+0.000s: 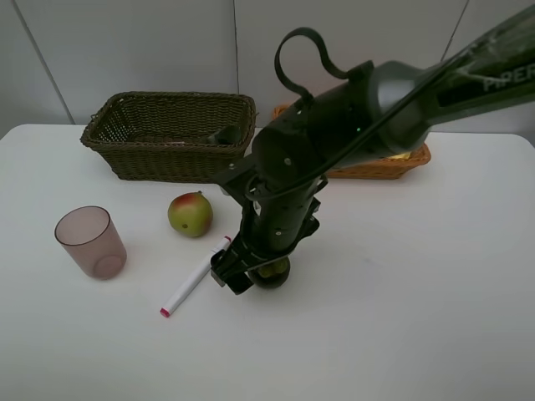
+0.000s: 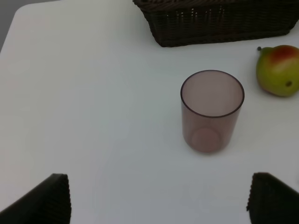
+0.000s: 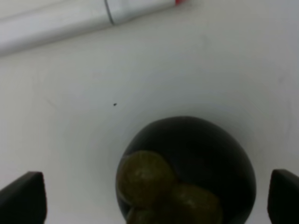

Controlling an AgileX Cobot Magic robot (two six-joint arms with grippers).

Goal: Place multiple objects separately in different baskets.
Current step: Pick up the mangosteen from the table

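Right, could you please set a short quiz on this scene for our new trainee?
1. Does the translucent mauve cup stand upright or lie on its side?
2. True or false: the white marker lies on the table, not in the dark olive-brown basket.
3. Which thing sits between the open jaws of the right gripper? A) white marker B) dark round fruit C) translucent mauve cup
Key: 1 upright; 2 true; 3 B.
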